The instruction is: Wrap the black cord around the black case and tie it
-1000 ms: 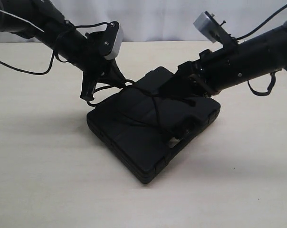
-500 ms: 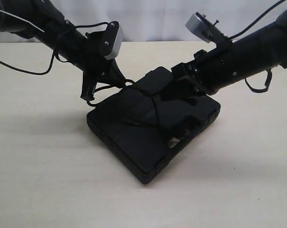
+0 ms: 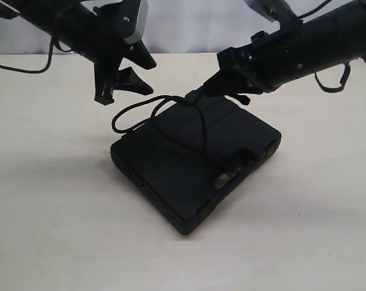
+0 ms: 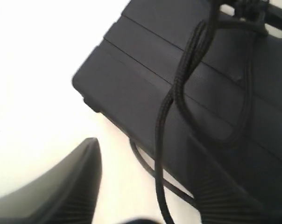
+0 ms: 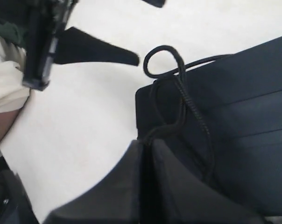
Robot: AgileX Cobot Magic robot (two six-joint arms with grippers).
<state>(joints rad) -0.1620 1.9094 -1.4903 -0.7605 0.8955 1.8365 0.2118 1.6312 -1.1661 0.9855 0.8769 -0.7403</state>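
The black case (image 3: 195,163) lies flat on the pale table (image 3: 62,212). The black cord (image 3: 201,130) crosses its top, with a loop spilling over the far left edge. The right gripper (image 3: 201,94), pressed together, pinches the cord above the case's far corner. The left gripper (image 3: 151,79) hangs above the loop, spread and holding nothing.

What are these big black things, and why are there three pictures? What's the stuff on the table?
It is a robot with a left arm and a right arm, each ending in a two-fingered gripper. One picture is from a camera off the arms; the other two are from small cameras on the wrists, close to the grippers. On the pale table lies a flat black case with a black cord draped over it. The right gripper is shut, pinching the cord above the case. The left gripper hangs open, holding nothing.
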